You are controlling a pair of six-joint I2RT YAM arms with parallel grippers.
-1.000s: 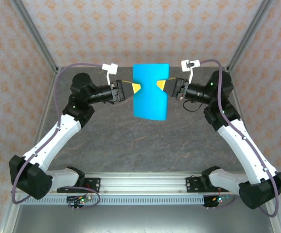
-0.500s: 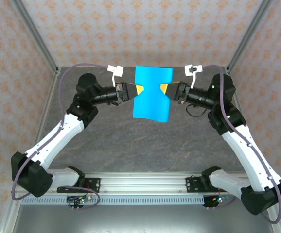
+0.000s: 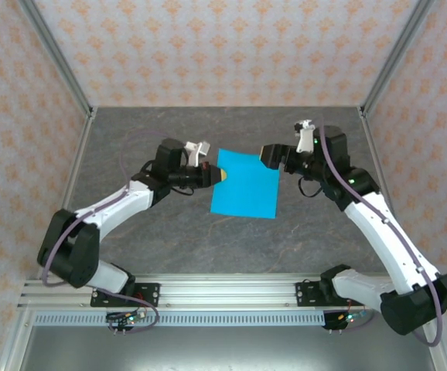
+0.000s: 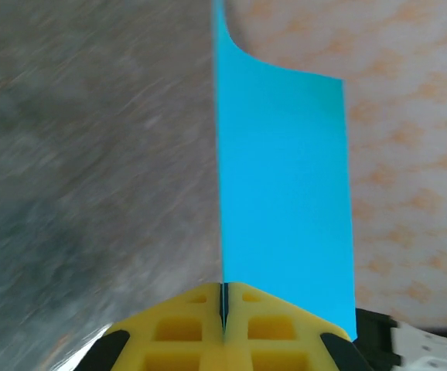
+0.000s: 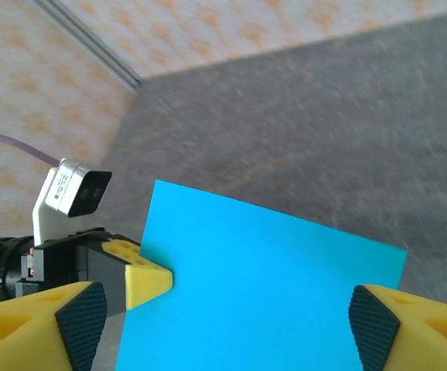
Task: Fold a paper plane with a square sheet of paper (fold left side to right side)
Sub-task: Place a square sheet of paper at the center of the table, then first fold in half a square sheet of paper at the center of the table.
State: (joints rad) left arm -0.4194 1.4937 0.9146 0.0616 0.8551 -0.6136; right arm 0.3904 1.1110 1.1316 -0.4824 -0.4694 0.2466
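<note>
Cyan sheet (image 3: pixel 244 185), one, left hand (image 3: pixel 220 175), right hand (image 3: pixel 269 155)

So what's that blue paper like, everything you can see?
The square sheet of paper is thin, plain, bright cyan-blue, with straight edges, unfolded but a little curled at one corner. The left gripper is shut on its left edge. The right gripper is open by its far right corner, not holding it.

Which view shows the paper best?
Top external: nearly the whole paper shows, flat-on. Left wrist sees it at a steep slant from the left gripper pinching it; right wrist cuts off its near edge.
</note>
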